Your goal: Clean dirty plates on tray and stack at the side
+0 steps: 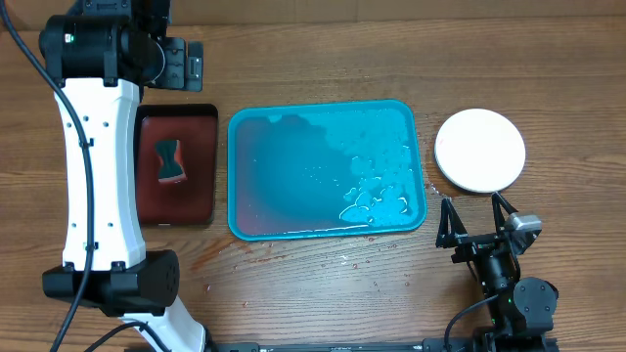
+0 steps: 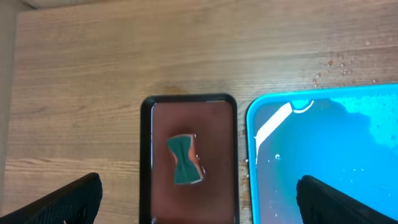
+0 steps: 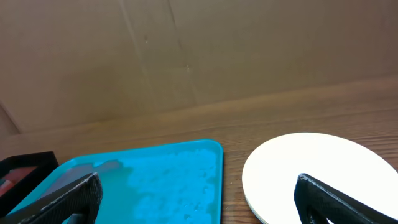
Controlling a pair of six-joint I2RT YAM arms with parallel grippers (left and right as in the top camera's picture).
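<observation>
Right gripper (image 1: 472, 207), spread and empty, has the round white plastic plate (image 1: 480, 150) just ahead; left gripper (image 2: 199, 199), likewise spread, hangs well apart.

Counts at that moment:
- 1 turquoise tray (image 1: 284, 171)
- 1 black tray (image 1: 201, 166)
- 1 sponge (image 1: 171, 162)
- Plates: only 1 was countable, the white plate (image 1: 480, 150). Couldn't tell whether more sat under it.
- Grippers: 2, the left gripper (image 2: 199, 190) and the right gripper (image 1: 472, 210), with 2 fingers each.
- Water drops (image 1: 367, 200) on the turquoise tray were merged into patches, so not countable.
- 1 table (image 1: 323, 284)
</observation>
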